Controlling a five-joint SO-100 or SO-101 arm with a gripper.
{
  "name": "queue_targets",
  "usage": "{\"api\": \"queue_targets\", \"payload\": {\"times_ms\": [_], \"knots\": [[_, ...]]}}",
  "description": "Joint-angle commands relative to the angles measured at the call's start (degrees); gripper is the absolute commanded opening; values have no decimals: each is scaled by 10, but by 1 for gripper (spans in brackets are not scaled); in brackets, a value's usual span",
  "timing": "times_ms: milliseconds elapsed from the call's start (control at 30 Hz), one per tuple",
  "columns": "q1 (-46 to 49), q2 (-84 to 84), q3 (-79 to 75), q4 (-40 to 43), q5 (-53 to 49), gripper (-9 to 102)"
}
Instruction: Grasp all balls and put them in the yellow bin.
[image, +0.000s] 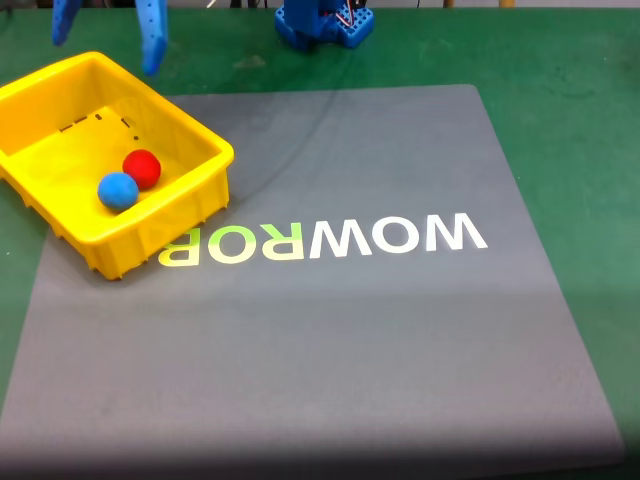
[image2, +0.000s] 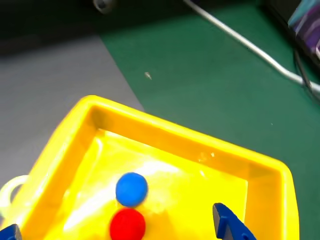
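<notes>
The yellow bin sits at the left edge of the grey mat, seen in the fixed view. Inside it lie both balls, touching each other: the red ball and the blue ball. My blue gripper hangs open above the bin's far side, holding nothing. The wrist view looks down into the yellow bin, where the blue ball rests just above the red ball. One of my fingertips shows at the bottom edge, wide apart from the other.
The grey mat with WOWROB lettering covers most of the green table. The arm's blue base stands at the back. A white cable runs over the green surface beyond the bin.
</notes>
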Motion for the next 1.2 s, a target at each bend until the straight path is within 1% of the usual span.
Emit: {"api": "queue_targets", "payload": {"times_ms": [0,67,133,200,333,433,500,600,733,833,1000,1167], "knots": [[-43,68,-8,15,9,40],[-85,105,8,30,12,36],[-135,155,42,38,8,29],[-191,213,88,47,11,19],[-297,346,209,96,6,0],[-357,451,327,119,-2,0],[-380,522,419,133,-16,0],[-379,627,555,149,-41,0],[-350,752,688,214,-64,0],[-334,830,751,269,-62,0],[-326,889,803,351,-38,0],[-308,896,860,363,-36,0]]}}
